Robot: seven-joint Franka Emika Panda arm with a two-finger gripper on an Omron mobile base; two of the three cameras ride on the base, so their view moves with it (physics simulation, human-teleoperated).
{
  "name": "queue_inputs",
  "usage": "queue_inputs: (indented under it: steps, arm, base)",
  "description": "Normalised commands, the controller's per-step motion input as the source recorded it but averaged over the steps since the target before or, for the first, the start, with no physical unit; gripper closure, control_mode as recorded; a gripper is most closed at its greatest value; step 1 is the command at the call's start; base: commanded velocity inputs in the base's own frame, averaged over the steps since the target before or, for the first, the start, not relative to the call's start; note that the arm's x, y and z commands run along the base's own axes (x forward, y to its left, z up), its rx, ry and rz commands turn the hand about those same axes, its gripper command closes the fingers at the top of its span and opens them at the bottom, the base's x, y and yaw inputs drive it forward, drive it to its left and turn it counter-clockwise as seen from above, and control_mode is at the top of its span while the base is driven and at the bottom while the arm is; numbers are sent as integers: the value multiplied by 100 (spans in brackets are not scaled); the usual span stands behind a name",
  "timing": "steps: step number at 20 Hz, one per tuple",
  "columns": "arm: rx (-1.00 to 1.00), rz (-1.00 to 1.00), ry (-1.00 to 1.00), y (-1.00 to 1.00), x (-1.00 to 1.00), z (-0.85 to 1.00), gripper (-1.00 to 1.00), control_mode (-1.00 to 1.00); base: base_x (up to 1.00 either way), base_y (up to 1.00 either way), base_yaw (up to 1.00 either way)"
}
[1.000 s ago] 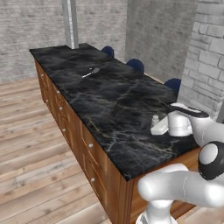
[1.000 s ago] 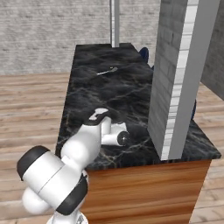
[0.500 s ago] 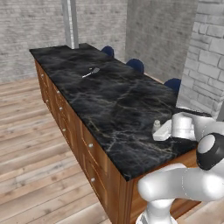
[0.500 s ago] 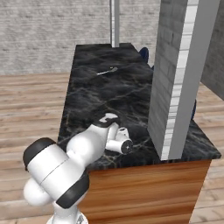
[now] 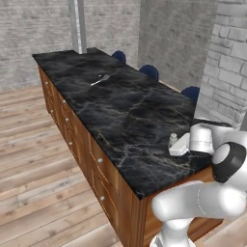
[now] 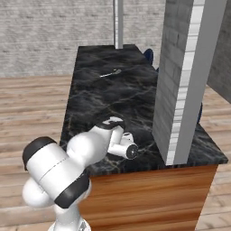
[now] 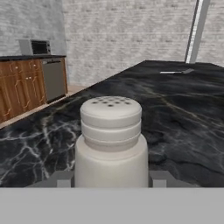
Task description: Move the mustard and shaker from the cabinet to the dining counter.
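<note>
The tool [image 7: 111, 179] grips the shaker [image 7: 111, 140], held upright at the near end of the table [image 5: 120, 106]; I think it should open only once the base sits flat on the marble, then draw straight back.

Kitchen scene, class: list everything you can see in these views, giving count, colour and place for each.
Shaker: one, pale grey, upright on the counter's near end, between the gripper fingers.
Dining counter: one, black marble over brown drawers.
Utensil: one, silver, far part of the counter.
Chairs: three, blue, along the counter's far side.
Pillar: one, grey brick, on the counter's near end.
Pole: one, grey, at the counter's far end.
Microwave: one, grey, on distant cabinets.
Gripper: one, around the shaker.
</note>
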Motion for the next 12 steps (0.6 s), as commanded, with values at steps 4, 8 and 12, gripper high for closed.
queue_inputs:
  steps: [4,8,12]
  arm:
    - [0,0,3,-6,0,0,-100,-100]
    - [0,0,0,-13,-5,15,-100,-100]
    - [0,3,-5,-6,-5,40,-100,-100]
  base:
    - [0,0,0]
    - [0,0,0]
    - [0,0,0]
